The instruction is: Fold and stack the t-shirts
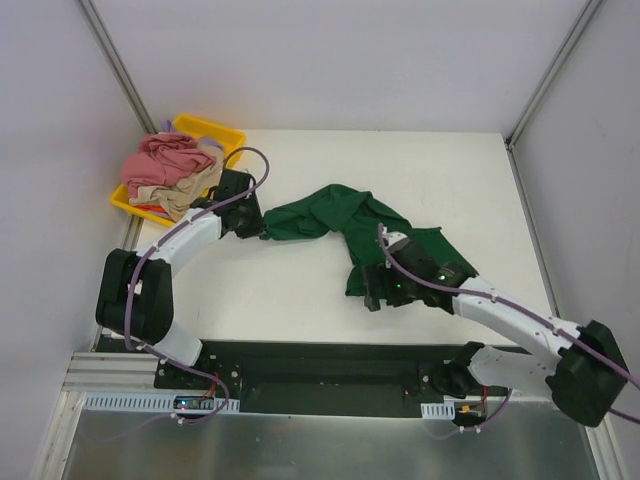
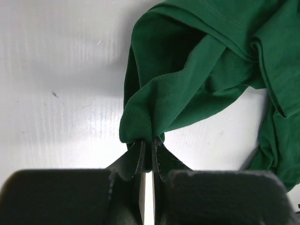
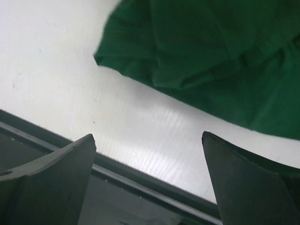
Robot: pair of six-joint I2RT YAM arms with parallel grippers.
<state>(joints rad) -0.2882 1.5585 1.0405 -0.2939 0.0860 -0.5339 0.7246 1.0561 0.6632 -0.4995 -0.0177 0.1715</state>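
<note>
Farther from us, the left gripper [image 2: 147, 157] has its fingers pinched tight on a hem fold of the dark green t-shirt [image 2: 197, 70], which lies crumpled across the middle of the white table [image 1: 300, 290]. The right gripper [image 3: 147, 138] hangs wide open and empty by the shirt's near edge. The pink t-shirt [image 1: 165, 155] and beige t-shirt [image 1: 188, 192] sit heaped in the yellow tray [image 1: 215, 128] — we judge nothing folded or stacked yet. We find no readable writing.

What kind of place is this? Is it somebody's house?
Probably a robot lab, not a house: two robot arms bolted by a white table, plain walls boxing it in, and a green t-shirt plus a yellow tray of more shirts set out for practice.
</note>
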